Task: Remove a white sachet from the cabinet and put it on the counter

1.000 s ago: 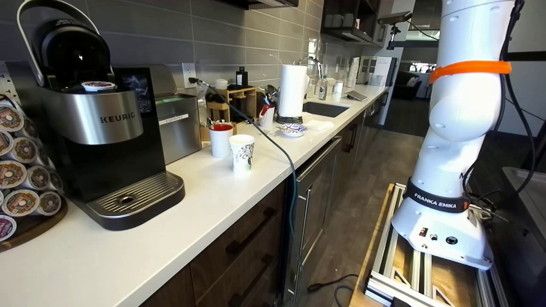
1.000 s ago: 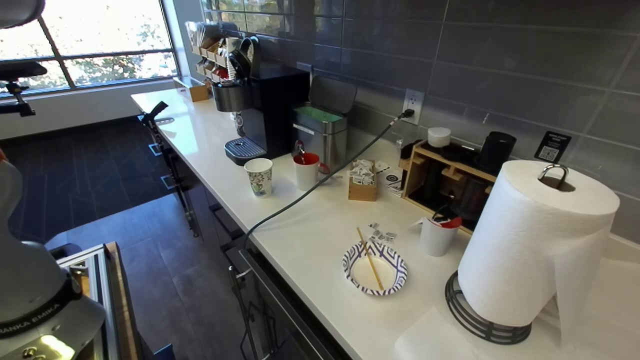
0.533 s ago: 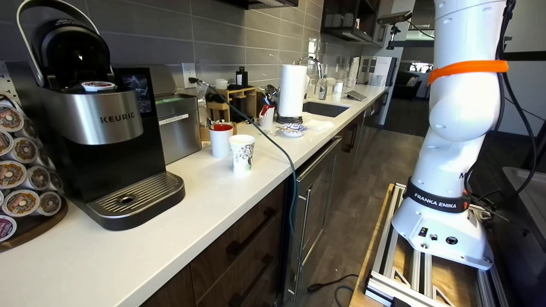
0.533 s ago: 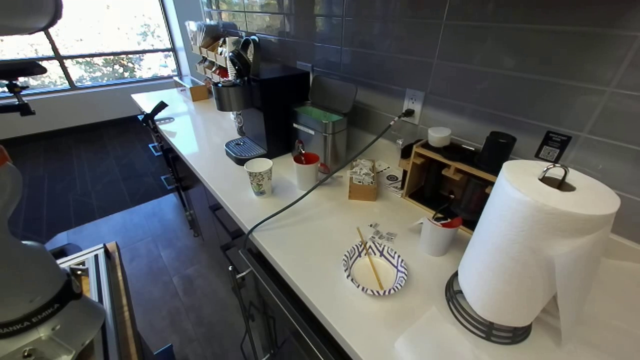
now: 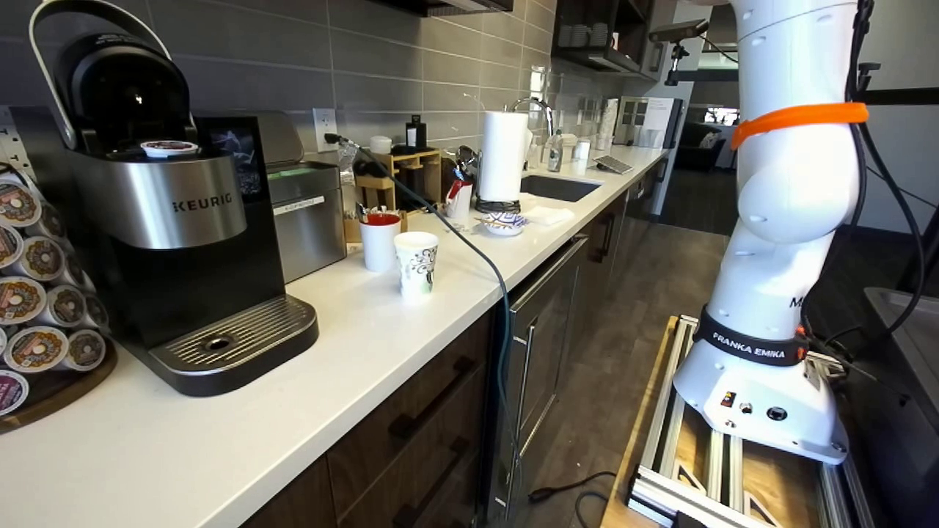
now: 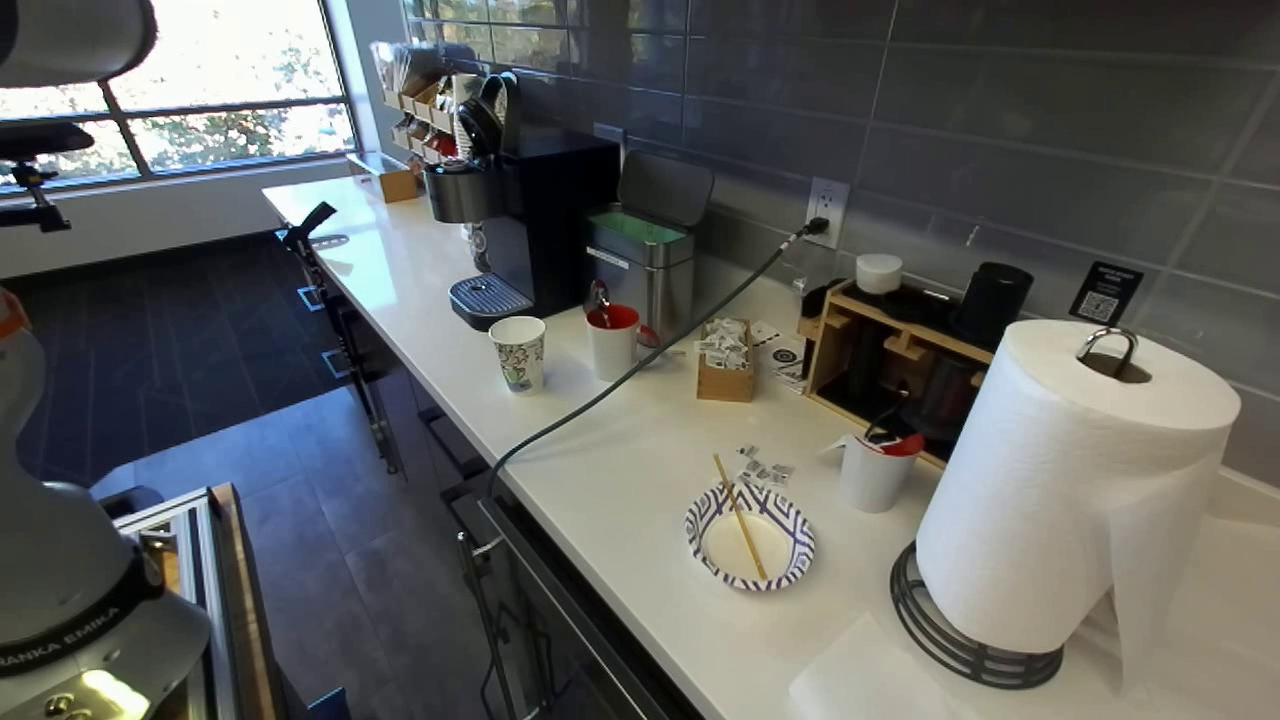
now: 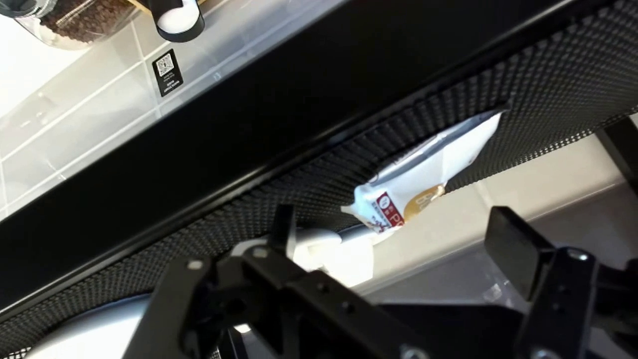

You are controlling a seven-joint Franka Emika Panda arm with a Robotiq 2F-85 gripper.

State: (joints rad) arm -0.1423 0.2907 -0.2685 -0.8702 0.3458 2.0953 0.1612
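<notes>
In the wrist view the glossy white sachet with dark red and gold print (image 7: 428,169) lies against a surface of black mesh (image 7: 558,85), its length running from about 8 to 2 o'clock. How that mesh joins the dark high wall cabinet (image 5: 422,6), whose lower edge shows at 12 o'clock in an exterior view, cannot be told. The black two-fingered claw (image 7: 396,229) stands with its jaws spread wide, one tip near the sachet's 8 o'clock, its mate between 4 and 5, both clear of it. Past the mesh, at the sachet's 10 o'clock, a small black tag with a white square code (image 7: 168,73) sits on pale tile (image 7: 89,109).

In an exterior view the long smooth white counter (image 5: 293,411) bears an upright white paper cup with a leafy print (image 5: 417,264); a black and silver coffee machine (image 5: 205,279) stands at the cup's 9 o'clock and a white paper towel roll (image 5: 501,156) at its 1. The jointed white robot arm with an orange band (image 5: 792,183) rises between the cup's 2 and 3 o'clock
</notes>
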